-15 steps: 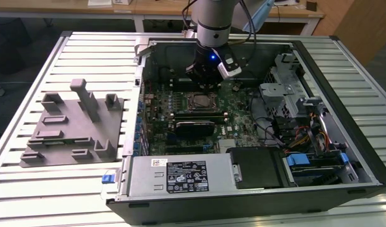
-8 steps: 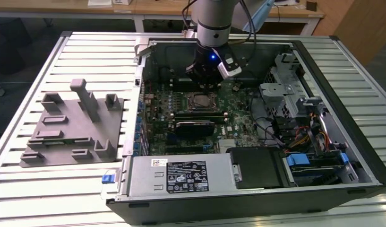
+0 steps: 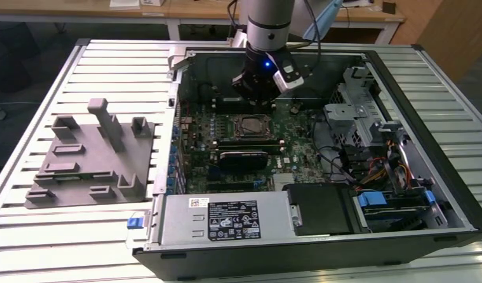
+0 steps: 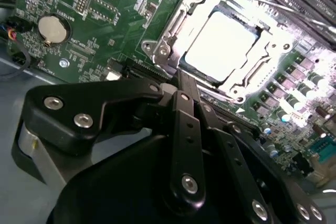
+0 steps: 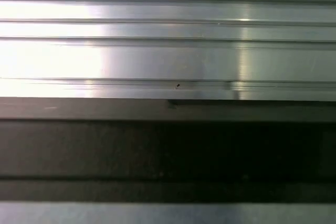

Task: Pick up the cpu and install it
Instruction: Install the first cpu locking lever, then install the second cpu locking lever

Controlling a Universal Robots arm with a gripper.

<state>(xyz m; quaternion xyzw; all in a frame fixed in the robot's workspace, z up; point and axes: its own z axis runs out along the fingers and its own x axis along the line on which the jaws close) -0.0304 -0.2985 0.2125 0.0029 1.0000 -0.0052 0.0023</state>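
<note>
The cpu (image 4: 220, 45), a pale silvery square, lies flat inside the metal socket frame (image 4: 163, 51) on the green motherboard (image 4: 94, 3); its load plate is down over its rim. In the exterior view the cpu (image 3: 252, 125) sits mid-board inside the open computer case (image 3: 461, 194). My gripper (image 3: 257, 101) hangs just behind the socket, toward the case's back wall, a little above the board. In the second wrist view the black fingers (image 4: 184, 114) run together to a tip, and my gripper (image 4: 181, 80) stands shut beside the socket's edge with nothing held.
A grey fixture (image 3: 91, 156) with upright posts rests on the ribbed metal table (image 3: 59, 236) at the exterior view's left. A power supply (image 3: 225, 218) fills the case's front, drive cages and cables (image 3: 367, 130) its right. Black memory slots (image 3: 245, 157) flank the socket. A coin battery (image 4: 52, 29) sits on the board.
</note>
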